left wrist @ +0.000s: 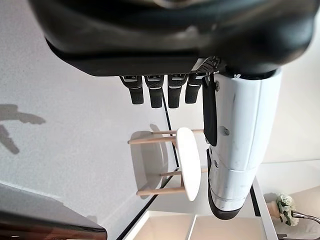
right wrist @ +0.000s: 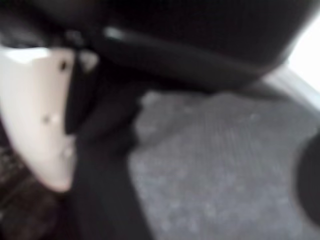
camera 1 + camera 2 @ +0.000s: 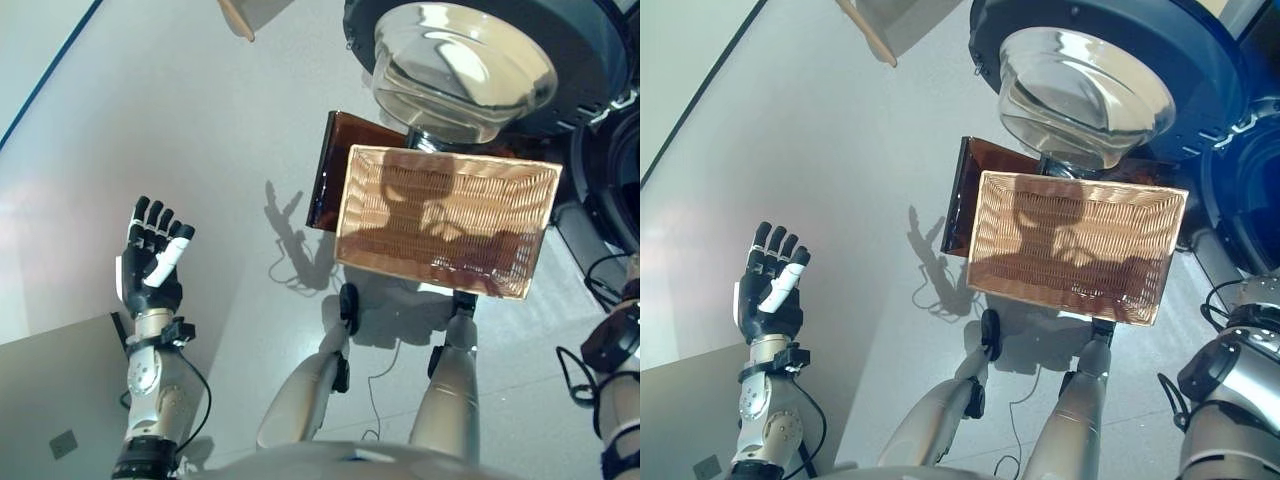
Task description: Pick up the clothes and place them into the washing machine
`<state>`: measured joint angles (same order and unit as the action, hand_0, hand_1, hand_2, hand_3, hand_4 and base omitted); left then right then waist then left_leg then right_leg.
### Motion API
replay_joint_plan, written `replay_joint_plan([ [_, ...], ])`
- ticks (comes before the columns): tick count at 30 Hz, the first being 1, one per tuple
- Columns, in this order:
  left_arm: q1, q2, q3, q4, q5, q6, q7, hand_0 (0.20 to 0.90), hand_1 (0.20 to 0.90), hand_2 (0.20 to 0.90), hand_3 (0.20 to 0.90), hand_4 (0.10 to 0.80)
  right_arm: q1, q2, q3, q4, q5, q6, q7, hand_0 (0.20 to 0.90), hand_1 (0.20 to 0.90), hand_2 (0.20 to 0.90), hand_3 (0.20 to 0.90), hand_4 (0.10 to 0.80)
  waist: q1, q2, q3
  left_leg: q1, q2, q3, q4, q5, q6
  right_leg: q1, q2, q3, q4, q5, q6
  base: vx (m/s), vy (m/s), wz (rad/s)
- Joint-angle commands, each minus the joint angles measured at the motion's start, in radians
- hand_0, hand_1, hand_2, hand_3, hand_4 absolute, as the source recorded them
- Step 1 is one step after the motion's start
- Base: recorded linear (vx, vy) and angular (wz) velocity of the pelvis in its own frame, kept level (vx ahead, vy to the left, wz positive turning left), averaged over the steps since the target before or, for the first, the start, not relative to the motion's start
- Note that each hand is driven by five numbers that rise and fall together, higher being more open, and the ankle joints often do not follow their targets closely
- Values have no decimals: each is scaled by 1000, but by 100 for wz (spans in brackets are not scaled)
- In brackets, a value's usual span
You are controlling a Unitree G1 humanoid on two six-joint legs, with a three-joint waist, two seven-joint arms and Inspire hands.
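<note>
Floor-side stool [image 1: 187, 162] shows only past left hand [image 3: 152, 262] (fingers straight); right hand's unclear.

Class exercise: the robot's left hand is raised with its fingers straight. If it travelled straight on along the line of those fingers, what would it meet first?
Probably nothing close: beyond the left hand lies bare floor. Its wrist view shows a small white stool farther along that line, though the depth is unclear.

The wicker basket [image 3: 445, 220] sits before the washing machine door [image 3: 465, 62].
</note>
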<state>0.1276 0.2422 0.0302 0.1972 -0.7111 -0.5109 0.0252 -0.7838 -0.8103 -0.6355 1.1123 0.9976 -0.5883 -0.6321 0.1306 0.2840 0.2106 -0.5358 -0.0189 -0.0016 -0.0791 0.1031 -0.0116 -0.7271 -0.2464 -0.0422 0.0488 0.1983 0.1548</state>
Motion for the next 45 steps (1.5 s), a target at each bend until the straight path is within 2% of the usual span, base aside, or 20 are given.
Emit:
replay_joint_plan([
  [1, 6, 54, 118, -77, 2, -128, 21, 900, 900, 900, 900, 800, 36, -208, 149, -153, -141, -97, 68, 200, 200, 200, 200, 300, -2, 15, -67, 56, 39, -13, -8, -61, -144, -46, 21, 11, 141, -127, -21, 0, 0, 0],
  [4, 12, 49, 120, -77, -12, -126, 15, 900, 900, 900, 900, 800, 36, -190, 146, -164, -121, -107, 81, 200, 200, 200, 200, 300, 1, 11, -74, 64, 42, -16, -8, -69, -143, -39, 24, 6, 146, -138, -19, 21, -2, 3],
  [5, 13, 49, 120, -75, -13, -125, 13, 900, 900, 900, 900, 800, 36, -187, 142, -159, -117, -108, 80, 900, 900, 900, 900, 800, 0, 9, -75, 65, 41, -17, -8, -69, -143, -37, 24, 5, 146, -138, -19, -32, 0, 6],
  [9, 9, 55, 129, -74, -16, -126, 16, 900, 900, 900, 900, 800, 38, -186, 140, -131, -115, -90, 70, 900, 900, 900, 900, 800, -3, -7, -75, 66, 41, -21, -8, -69, -143, -24, 22, -1, 136, -137, -17, -23, -7, 5],
  [17, 20, 56, 145, -80, -15, -126, 11, 900, 900, 900, 900, 800, 34, -176, 136, -125, -113, -81, 67, 900, 900, 900, 900, 800, -7, -15, -71, 57, 38, -24, -8, -65, -142, -21, 20, -7, 119, -126, -17, -17, 2, 2],
  [26, 27, 52, 164, -76, -20, -125, 7, 900, 900, 900, 900, 800, 70, -124, 129, -141, -122, -78, 78, 900, 900, 900, 900, 800, -7, -29, -73, 54, 39, -25, -8, -62, -141, -15, 25, -11, 110, -119, -16, -11, 1, 0],
  [29, 24, 51, 158, -73, -19, -125, 3, 900, 900, 900, 900, 800, 95, -84, 152, -131, -130, -53, 103, 900, 900, 900, 900, 800, -12, -41, -71, 59, 39, -24, -8, -62, -140, -6, 25, -13, 107, -115, -16, -4, -4, 1],
  [30, 18, 49, 153, -68, -20, -122, 2, 900, 900, 900, 900, 800, 115, -30, 165, -133, -137, -45, 115, 900, 900, 900, 900, 800, -15, -48, -69, 62, 37, -26, -8, -56, -137, 0, 25, -13, 103, -103, -16, 0, 0, 0],
  [31, 19, 50, 153, -68, -20, -122, 2, 900, 900, 900, 900, 800, 117, -28, 164, -134, -138, -44, 114, 900, 900, 900, 900, 800, -14, -48, -70, 66, 38, -25, -8, -63, -137, 4, 26, -14, 104, -112, -15, -33, 2, 1],
  [33, 9, 44, 144, -56, -18, -118, -8, 900, 900, 900, 900, 800, 153, 35, 183, -95, -155, -4, 142, 900, 900, 900, 900, 800, -15, -59, -73, 82, 36, -22, -8, -69, -133, 21, 24, -16, 100, -110, -13, 23, 2, 1],
  [38, 4, 47, 145, -57, -3, -113, -15, 900, 900, 900, 900, 800, 190, 95, 252, -3, -231, 74, 171, 900, 900, 900, 900, 800, -16, -77, -76, 115, 34, -19, -8, -74, -126, 70, 19, -19, 77, -101, -8, 11, 5, 1],
  [45, -9, 56, 178, -56, 37, -116, 5, 900, 900, 900, 900, 800, 249, 166, 302, -27, -323, 119, 193, 900, 900, 900, 900, 800, -28, -106, -65, 139, 20, -10, -8, -71, -111, 110, 11, -20, 34, -72, -1, -8, 8, -3],
])
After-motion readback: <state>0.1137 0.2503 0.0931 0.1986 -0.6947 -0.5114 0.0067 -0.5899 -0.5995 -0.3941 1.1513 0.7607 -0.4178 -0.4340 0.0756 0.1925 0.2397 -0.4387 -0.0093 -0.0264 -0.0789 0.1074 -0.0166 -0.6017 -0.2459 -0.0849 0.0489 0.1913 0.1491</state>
